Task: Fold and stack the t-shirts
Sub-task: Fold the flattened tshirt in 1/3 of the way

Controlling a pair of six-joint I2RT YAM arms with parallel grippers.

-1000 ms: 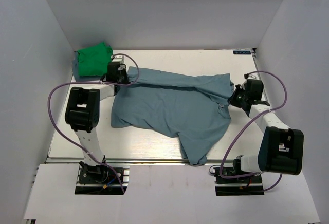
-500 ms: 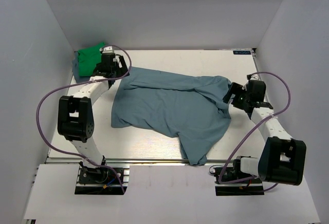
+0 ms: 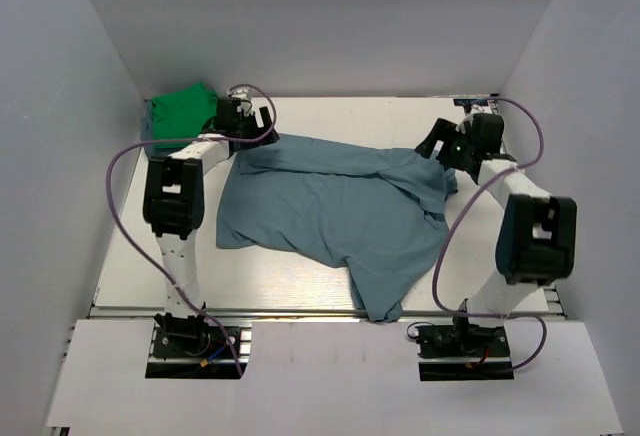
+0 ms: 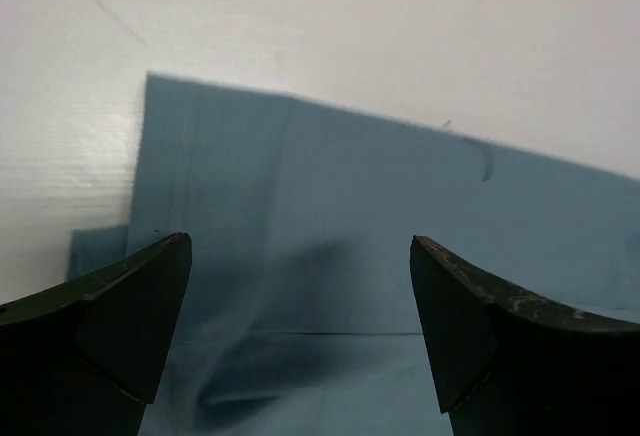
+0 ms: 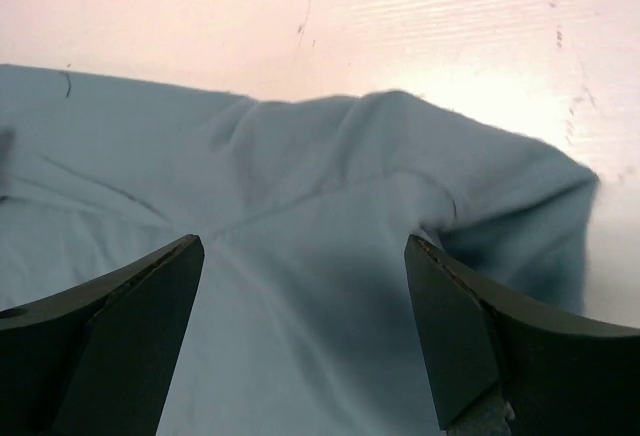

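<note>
T-shirts: blue-grey one point(image 3: 330, 206), green one point(image 3: 180, 116)

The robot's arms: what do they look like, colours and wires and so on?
The left arm and right arm are white tubes joined by chunky black joint housings. A thin purple cable loops along each. The left gripper and right gripper each end in two dark wedge-shaped fingers.

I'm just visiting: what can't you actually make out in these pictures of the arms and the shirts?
- Green t-shirt: in the top view the left arm covers its right edge, and how it is folded is unclear.
- Blue-grey t-shirt: its own folds hide the layers beneath, and both wrist views crop it.
- Left end effector and right end effector: both open, but whether the fingertips touch the cloth cannot be told.
</note>
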